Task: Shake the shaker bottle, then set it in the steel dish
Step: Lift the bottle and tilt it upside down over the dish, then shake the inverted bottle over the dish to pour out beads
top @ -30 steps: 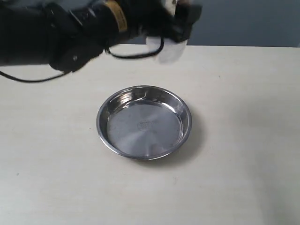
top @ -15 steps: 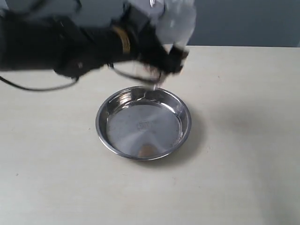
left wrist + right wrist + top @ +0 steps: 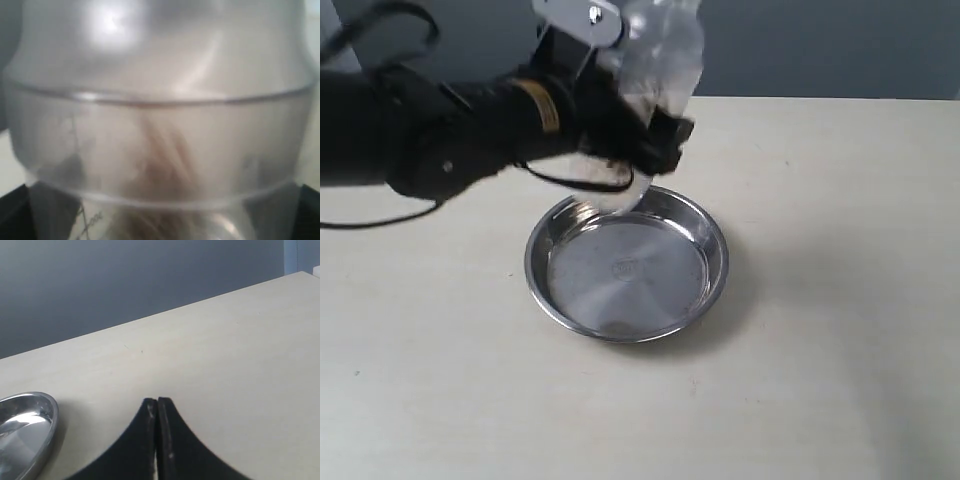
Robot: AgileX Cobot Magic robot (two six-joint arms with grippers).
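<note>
The frosted shaker bottle (image 3: 655, 75) hangs in the air, tilted, above the far rim of the steel dish (image 3: 545, 285). My left gripper (image 3: 630, 140) is shut on it, its black arm reaching in from the left. The bottle (image 3: 160, 115) fills the left wrist view, with blurred brown beads inside. The steel dish sits mid-table with nothing in it; its rim (image 3: 50, 432) also shows in the right wrist view. My right gripper (image 3: 157, 407) is shut on nothing, low over bare table, off to the side of the dish; it is out of the exterior view.
The pale tabletop (image 3: 840, 330) spreads around the dish on all sides. A grey-blue wall (image 3: 820, 45) runs behind the table's far edge. A black cable loops from the left arm at the upper left.
The bottle has come down a little, from over the far table edge to over the dish's far rim. The left arm moved with it; the dish stayed put.
</note>
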